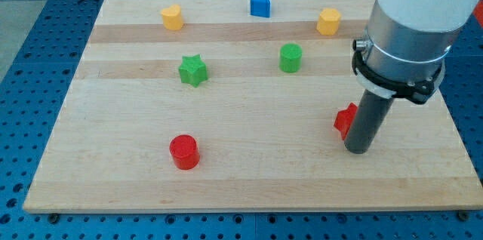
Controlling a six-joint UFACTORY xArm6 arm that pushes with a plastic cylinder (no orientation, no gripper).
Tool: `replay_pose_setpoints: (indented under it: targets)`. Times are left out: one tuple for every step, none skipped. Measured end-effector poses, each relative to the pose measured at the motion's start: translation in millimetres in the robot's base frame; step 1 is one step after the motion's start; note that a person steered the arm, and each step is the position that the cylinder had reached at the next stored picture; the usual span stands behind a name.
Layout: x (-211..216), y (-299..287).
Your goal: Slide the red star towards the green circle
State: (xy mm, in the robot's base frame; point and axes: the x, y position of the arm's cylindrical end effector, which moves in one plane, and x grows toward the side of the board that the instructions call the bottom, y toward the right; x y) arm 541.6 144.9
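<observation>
Pressing in from the view's right, my tip (357, 149) is sitting against the red star (345, 120), and since I carry only a plain rod there are no jaws to be apart or together; nothing is being clamped, only pushed. Most of the star is hiding behind the rod, so just its left points are showing, in the lower right part of the board (241, 187), and contact looks made although the rod is covering the very spot. I am judging that the pushing step itself is in hand: approach is over, and the star is lying between my tip and the way it has to go. The green circle (290, 57) is standing well apart from it, up and to the view's left, so the next move is calling for a push slanting toward the view's upper left, with my tip staying behind the star on its lower right side. At present I seem to be bearing on its right flank more than its lower one, so I am expecting to need a little more under it, or the star will be sliding leftward and missing the circle below. The path between them is looking free of blocks. Farther off, the green star (193, 69) and red cylinder (183, 152) are sitting to the view's left, well out of the line.
</observation>
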Motion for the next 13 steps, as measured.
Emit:
replay_pose_setpoints:
  targets:
    - [0,-5]
    - [0,-9]
    - [-2,-9]
    - [-19,8]
    - [-19,36]
    - [-24,44]
    - [-37,42]
    - [-37,39]
    - [-39,34]
    - [-38,34]
    - [-14,29]
    - [-13,2]
    - [-13,-13]
